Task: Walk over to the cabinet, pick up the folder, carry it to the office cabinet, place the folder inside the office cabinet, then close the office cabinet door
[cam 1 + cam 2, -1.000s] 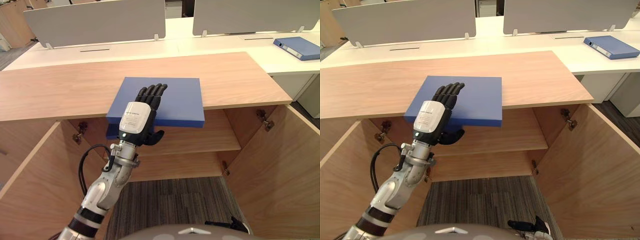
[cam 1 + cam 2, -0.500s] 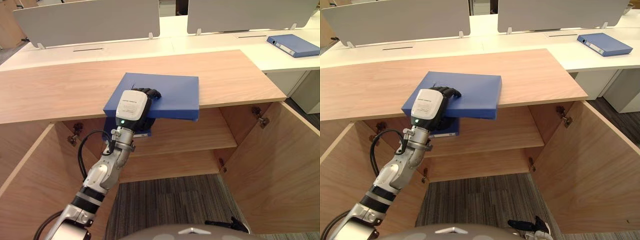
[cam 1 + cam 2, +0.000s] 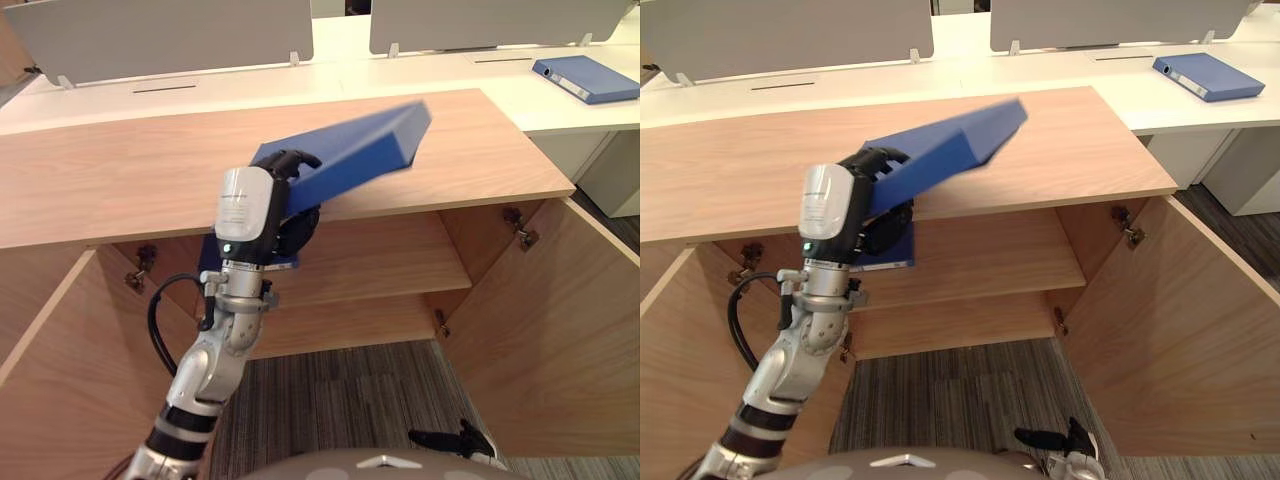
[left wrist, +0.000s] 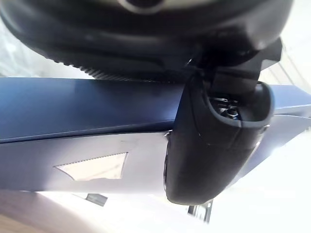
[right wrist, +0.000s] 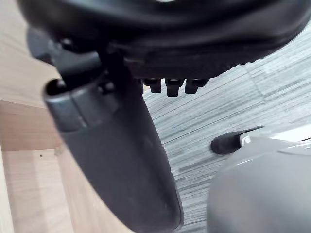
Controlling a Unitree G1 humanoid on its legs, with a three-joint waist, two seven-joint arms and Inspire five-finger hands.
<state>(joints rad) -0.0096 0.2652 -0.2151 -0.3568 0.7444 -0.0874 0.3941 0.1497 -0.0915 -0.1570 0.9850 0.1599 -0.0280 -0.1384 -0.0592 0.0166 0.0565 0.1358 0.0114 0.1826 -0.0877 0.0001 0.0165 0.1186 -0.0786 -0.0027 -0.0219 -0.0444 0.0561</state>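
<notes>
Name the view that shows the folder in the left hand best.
The left eye view: the blue folder shows at full length, tilted above the cabinet top, with the left hand gripping its near end. The right eye view matches. The left wrist view gives a close slice of its side.

Three blue folders: one folder (image 3: 355, 150) held in the left robot hand (image 3: 250, 215), one inside the cabinet, the other folder (image 3: 588, 80) far to its right. Two grey screens (image 3: 160, 40) (image 3: 500, 22) beyond it. One cabinet (image 3: 120, 170) with two open doors (image 3: 540, 320) (image 3: 60, 390) and one shelf (image 3: 390, 260).
</notes>
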